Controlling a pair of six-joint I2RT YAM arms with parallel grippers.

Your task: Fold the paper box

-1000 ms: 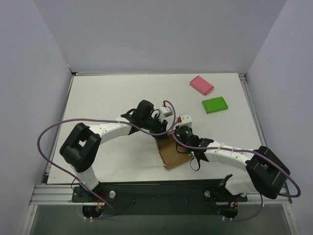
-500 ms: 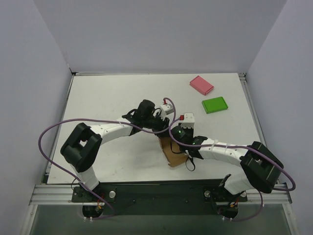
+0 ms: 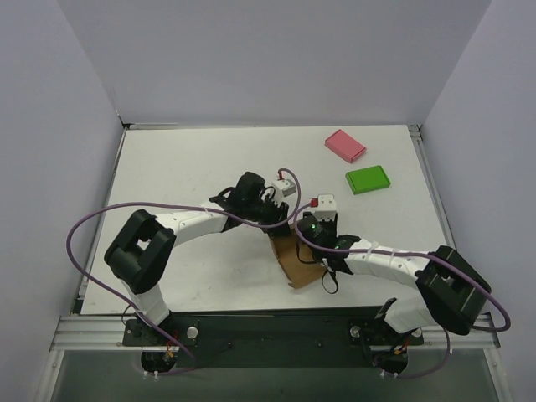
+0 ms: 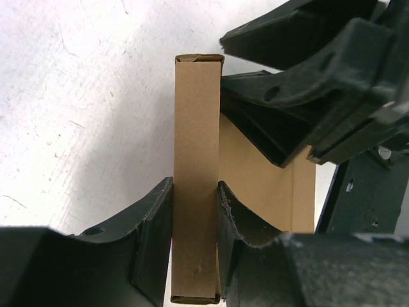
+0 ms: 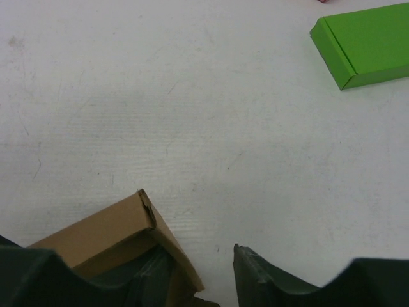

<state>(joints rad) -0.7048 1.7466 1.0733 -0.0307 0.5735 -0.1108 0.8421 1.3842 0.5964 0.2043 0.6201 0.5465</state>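
Note:
The paper box [image 3: 299,266] is plain brown cardboard, partly folded, on the table between the two arms. In the left wrist view, one narrow doubled wall of the paper box [image 4: 197,128] stands between my left gripper's [image 4: 195,188] jaws, which are shut on it. My left gripper [image 3: 280,224] reaches in from the left. My right gripper [image 3: 304,243] is at the box's right side, open. In the right wrist view, its left finger [image 5: 121,278] is tucked inside a brown corner flap [image 5: 128,224] and its right finger [image 5: 275,278] stands apart over bare table.
A green flat box [image 3: 368,179] and a pink flat box [image 3: 345,145] lie at the back right. The green box also shows in the right wrist view [image 5: 364,41]. White walls enclose the table on three sides. A purple cable runs along each arm.
My right gripper has stayed almost in place at the box. The brown sheet has been pushed up from lying wide and flat to a narrower, more upright shape. The left gripper kept its hold.

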